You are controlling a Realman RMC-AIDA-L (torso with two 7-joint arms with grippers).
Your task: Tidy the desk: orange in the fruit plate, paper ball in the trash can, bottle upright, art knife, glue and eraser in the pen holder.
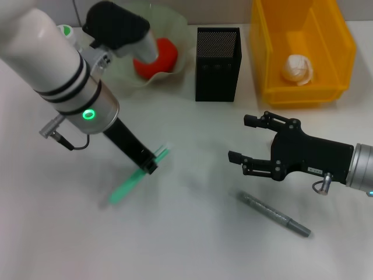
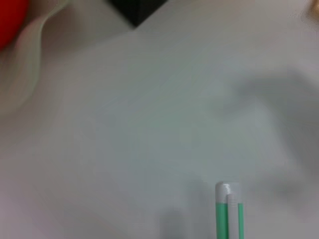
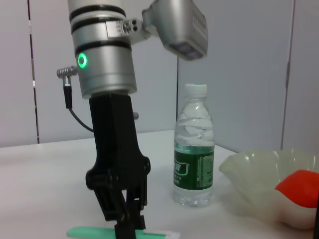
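Gripping the green art knife (image 1: 137, 178), the left gripper (image 1: 152, 164) is down at the worktop (image 1: 192, 233), fingers closed on the knife near one end; knife is held just above the surface, also seen in the right wrist view (image 3: 122, 232) and left wrist view (image 2: 229, 211).

Right gripper (image 1: 242, 140) hovers over the right side of the worktop, fingers spread wide, holding nothing. Grey glue stick (image 1: 274, 214) lies flat just in front of it, not touching.

Worktop is plain white, matte. Along its far edge: fruit plate (image 1: 175, 29) with the orange (image 1: 166, 55) in it, black mesh pen holder (image 1: 217, 56) upright beside it, yellow trash can (image 1: 300, 49) with the paper ball (image 1: 297, 69) inside.

Bottle (image 3: 194, 149) stands upright near the fruit plate (image 3: 254, 174), cap on.

Room behind: pale grey wall panels (image 3: 239, 59) with vertical seams.
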